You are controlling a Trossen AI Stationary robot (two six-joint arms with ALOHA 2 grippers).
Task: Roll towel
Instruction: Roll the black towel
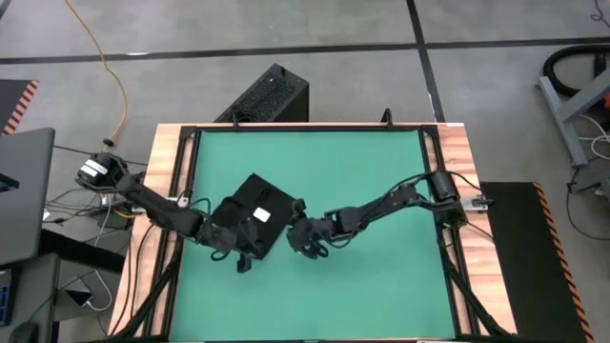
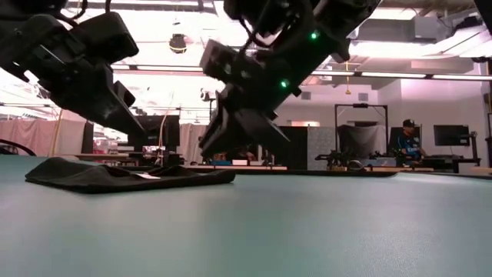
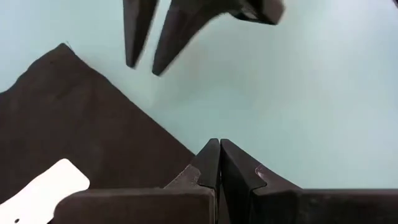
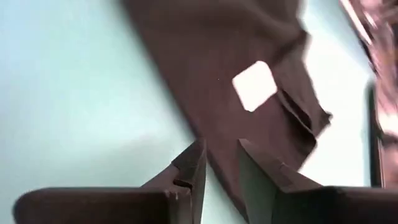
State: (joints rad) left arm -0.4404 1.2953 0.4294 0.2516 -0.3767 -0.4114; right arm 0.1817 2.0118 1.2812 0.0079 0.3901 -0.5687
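The black towel (image 1: 259, 208) lies folded flat on the green mat (image 1: 381, 286), left of the middle, its white tag (image 4: 255, 84) facing up. In the low view the towel (image 2: 131, 174) is a low heap. My left gripper (image 3: 219, 152) is shut and hovers just past the towel's near edge (image 3: 143, 118), above the mat. My right gripper (image 4: 221, 155) hangs to the towel's right, slightly open, with nothing between its fingers. In the low view both the left gripper (image 2: 138, 127) and the right gripper (image 2: 211, 150) are clear of the cloth.
A black ribbed box (image 1: 272, 95) stands beyond the table's far edge. A wooden frame (image 1: 172, 152) borders the mat. A laptop (image 1: 24, 191) and cables lie off the left side. A person (image 2: 407, 137) sits far back in the room.
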